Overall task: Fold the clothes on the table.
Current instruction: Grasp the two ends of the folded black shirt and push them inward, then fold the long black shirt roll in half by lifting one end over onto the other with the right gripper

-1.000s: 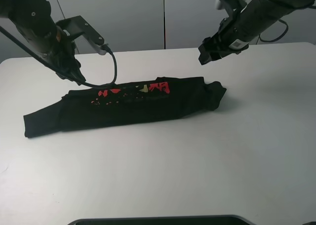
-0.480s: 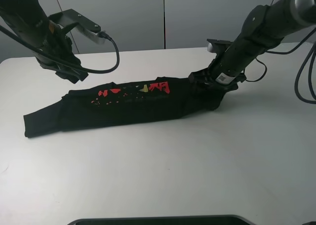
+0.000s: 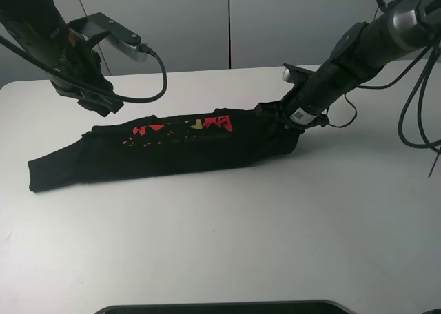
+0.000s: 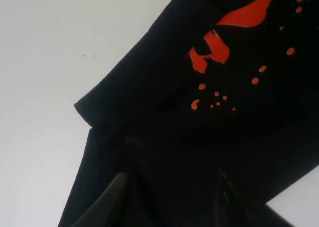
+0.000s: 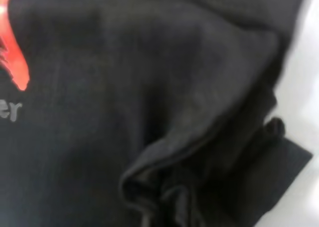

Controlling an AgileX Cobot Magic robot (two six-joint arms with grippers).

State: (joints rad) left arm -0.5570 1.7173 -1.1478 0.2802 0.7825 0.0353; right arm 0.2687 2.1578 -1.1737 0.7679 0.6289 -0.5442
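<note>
On the far left, our left gripper (image 3: 102,102) hangs above the white table (image 3: 275,245), over the far left part of the shirt (image 3: 165,149) and clear of the cloth, with a black cable (image 3: 155,87) looping from its arm down to just above the shirt's far edge. In its wrist view we make out both dark fingers (image 4: 112,197) against the black cloth, standing apart. The shirt lies across the middle of the table as a long, narrow black band. Its left end sits nearer us and its right end farther back. A sleeve corner juts out on the far side near the left gripper. A red print (image 3: 186,126) with a little yellow in it and a scatter of red dots shows along the far edge, left of the middle. To the right the band narrows and bunches up. There our right gripper (image 3: 275,116) is down on the shirt's right end, its arm slanting in low from the far right. Its wrist view is filled with blurred black cloth, with a thick rumpled fold (image 5: 164,177) close to the camera. We cannot pick out the fingers there, so we cannot tell whether they grip the cloth.
</note>
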